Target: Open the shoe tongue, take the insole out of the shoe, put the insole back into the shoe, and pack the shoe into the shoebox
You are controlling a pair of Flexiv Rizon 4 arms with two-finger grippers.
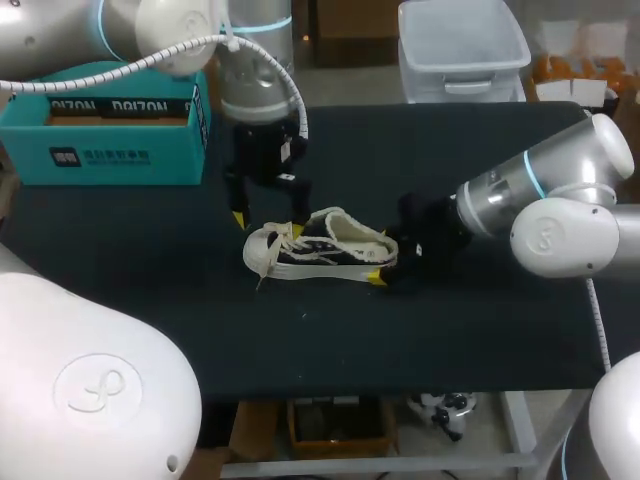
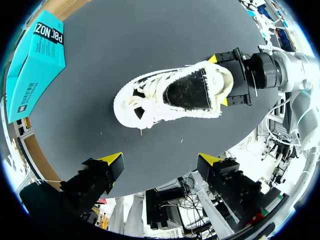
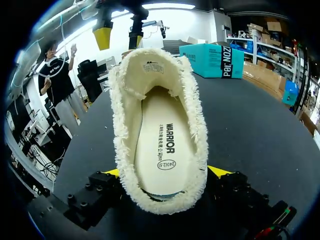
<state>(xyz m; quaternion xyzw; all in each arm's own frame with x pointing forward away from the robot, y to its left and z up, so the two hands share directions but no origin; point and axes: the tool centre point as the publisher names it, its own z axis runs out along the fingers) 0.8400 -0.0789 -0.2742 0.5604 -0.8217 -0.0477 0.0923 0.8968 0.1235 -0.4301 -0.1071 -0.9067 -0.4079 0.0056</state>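
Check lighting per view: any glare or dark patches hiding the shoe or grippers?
Head view: shoe well lit, but the right gripper is black against the dark table; only a yellow tip stands out. Left wrist view: even light, no glare on the shoe. Right wrist view: strong backlight behind the left gripper; insole evenly lit.

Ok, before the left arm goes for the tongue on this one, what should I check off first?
1. Shoe held steady: not yet, right gripper has a finger on each side of the heel but is wide open.
2. Left gripper free: ok, open and empty.
3. Left gripper placed: ok, above the laced front, not touching.
4. Insole seated: ok, lying flat inside.
5. Tongue already pulled open: cannot tell.
6. Shoebox ready: ok, apart from both arms, top looks open.
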